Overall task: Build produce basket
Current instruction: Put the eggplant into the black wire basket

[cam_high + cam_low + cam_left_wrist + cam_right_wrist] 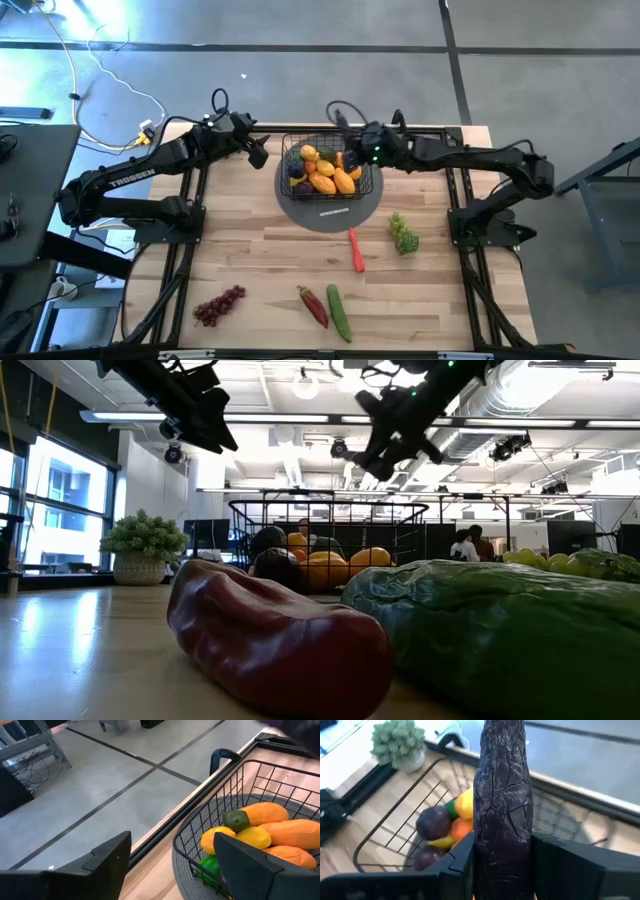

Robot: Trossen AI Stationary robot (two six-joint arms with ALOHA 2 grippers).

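The black wire basket [290, 140] stands on a grey round disc [330, 212] at the table's far middle. It holds produce: orange mangoes [292, 832], yellow lemons [252, 837] and dark purple fruit [434, 821]. My right gripper [502, 855] hangs over the basket's right part, shut on a dark purple aubergine [502, 795]. Just left of the basket, my left gripper [170, 875] hovers open above the table, with nothing between its fingers. My right gripper pinches the aubergine's two sides [485, 851] between its two fingers. The fingers come from the table's right, slanting down. The aubergine sticks out forward past the fingertips, along the fingers. It is lifted clear above the basket [395, 840].
On the near half of the table lie green grapes [403, 235], a thin red chilli [356, 250], purple grapes [218, 305], a red pepper [312, 305] and a cucumber [340, 312]. A potted leafy bunch [400, 742] stands to the left of the basket.
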